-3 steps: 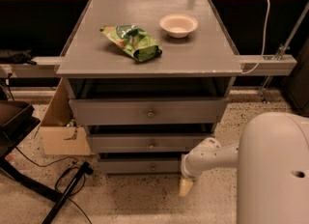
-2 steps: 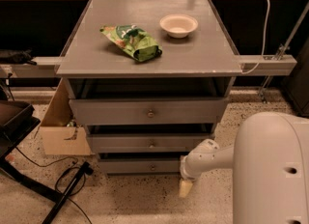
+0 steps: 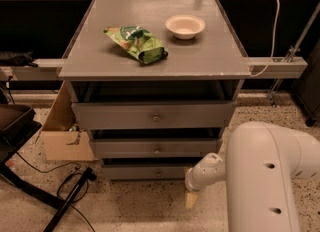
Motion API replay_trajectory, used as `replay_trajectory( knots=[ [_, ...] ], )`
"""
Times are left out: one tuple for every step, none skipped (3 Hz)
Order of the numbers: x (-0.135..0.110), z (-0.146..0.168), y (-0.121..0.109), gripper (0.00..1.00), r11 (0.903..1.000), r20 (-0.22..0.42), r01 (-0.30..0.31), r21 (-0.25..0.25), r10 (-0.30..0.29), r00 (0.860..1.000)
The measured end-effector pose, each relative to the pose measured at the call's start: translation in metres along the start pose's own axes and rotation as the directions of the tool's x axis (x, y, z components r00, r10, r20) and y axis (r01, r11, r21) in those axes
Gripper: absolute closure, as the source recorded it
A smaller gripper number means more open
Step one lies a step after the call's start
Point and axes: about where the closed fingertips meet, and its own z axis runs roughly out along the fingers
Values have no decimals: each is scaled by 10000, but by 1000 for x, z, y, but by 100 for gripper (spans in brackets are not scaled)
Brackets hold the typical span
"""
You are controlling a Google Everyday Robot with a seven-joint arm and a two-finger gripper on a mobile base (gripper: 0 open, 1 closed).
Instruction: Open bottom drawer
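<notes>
Bottom drawer: rigid grey front, probably light, slides straight out.
Hold: its small round knob, likely slippery.
Hand: low, by right half of drawer; grip cannot tell.

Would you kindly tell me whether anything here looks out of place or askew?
Only small things: the green bag lies crumpled and slanted on the cabinet top, and an open cardboard box sits with a tilted flap left of the cabinet. The gripper hangs low by the bottom drawer.
</notes>
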Motion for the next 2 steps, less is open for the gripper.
replay_trajectory(
  knots=[
    [8,28,-5,0,9995,58,306,126,-306,9995],
    [13,52,-24,0,9968,-73,715,355,-713,9974]
  ],
)
